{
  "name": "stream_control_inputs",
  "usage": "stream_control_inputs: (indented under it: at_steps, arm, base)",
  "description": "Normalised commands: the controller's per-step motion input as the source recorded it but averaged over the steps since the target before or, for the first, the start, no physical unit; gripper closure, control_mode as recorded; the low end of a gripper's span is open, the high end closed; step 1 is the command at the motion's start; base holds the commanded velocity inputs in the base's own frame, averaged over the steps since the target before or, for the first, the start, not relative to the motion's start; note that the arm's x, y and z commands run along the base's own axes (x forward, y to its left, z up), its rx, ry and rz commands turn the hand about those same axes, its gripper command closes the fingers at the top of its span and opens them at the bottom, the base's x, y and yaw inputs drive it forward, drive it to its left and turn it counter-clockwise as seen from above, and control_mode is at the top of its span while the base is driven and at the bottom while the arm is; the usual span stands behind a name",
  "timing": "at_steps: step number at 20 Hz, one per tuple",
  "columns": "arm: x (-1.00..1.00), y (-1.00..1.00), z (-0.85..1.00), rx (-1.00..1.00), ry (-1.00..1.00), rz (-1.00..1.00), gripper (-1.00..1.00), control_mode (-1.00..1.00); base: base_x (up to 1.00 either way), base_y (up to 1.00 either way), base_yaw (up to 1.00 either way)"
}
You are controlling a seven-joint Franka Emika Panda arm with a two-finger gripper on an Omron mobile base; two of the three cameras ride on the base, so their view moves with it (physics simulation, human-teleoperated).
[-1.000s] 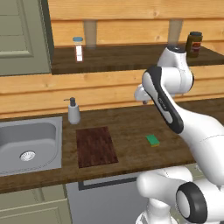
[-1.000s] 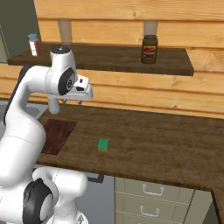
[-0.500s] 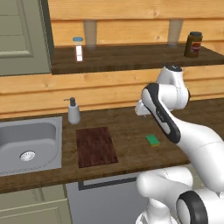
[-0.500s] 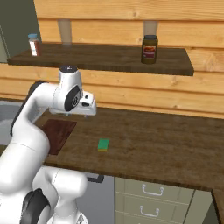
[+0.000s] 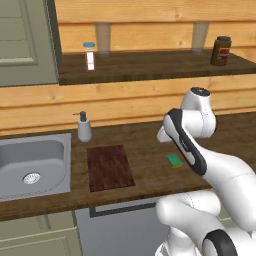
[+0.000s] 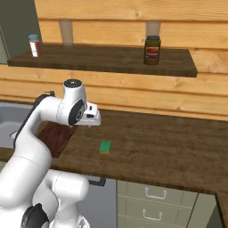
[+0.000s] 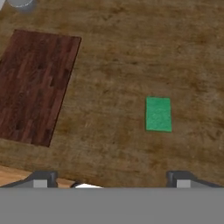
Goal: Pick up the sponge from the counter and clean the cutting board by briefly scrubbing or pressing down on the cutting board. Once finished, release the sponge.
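Observation:
The green sponge (image 7: 158, 114) lies flat on the brown counter (image 7: 118, 61), to the right of the dark reddish cutting board (image 7: 37, 85) and apart from it. My gripper (image 7: 111, 180) hangs above the counter, open, its two tips wide apart with nothing between them. The sponge sits ahead of the right fingertip (image 7: 181, 178). From the right base view the hand (image 6: 91, 119) hovers above and behind the sponge (image 6: 105, 147), beside the board (image 6: 55, 136). In the left base view the sponge (image 5: 174, 160) lies right of the board (image 5: 110, 167), just left of my forearm.
A grey sink (image 5: 30, 165) is set into the counter at the left, with a soap dispenser (image 5: 84, 127) behind the board. The higher shelf (image 6: 111, 58) carries a dark jar (image 6: 152, 50) and a small bottle (image 6: 34, 45). Drawers (image 6: 151, 196) sit below the counter.
The arm has folded lower and the hand has come down toward the counter near the sponge. Sponge and board have not moved.

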Motion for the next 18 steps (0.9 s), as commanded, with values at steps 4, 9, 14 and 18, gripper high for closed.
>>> stream_control_inputs:
  at_steps: [4, 9, 14, 18]
  arm:
    - [0.0, -0.75, -0.36, -0.04, 0.0, 0.1, -1.0, -1.0]
    - [0.0, -0.59, -0.22, 0.01, 0.0, 0.08, -1.0, -1.0]
    - [0.26, 0.0, -0.2, -0.02, 0.0, 0.0, -1.0, -1.0]
    - [0.92, 0.0, -0.53, -0.07, 0.01, 0.0, -1.0, -1.0]
  base:
    - [0.0, 0.0, 0.0]
    - [0.0, 0.0, 0.0]
    - [0.0, 0.0, 0.0]
    - [0.0, 0.0, 0.0]
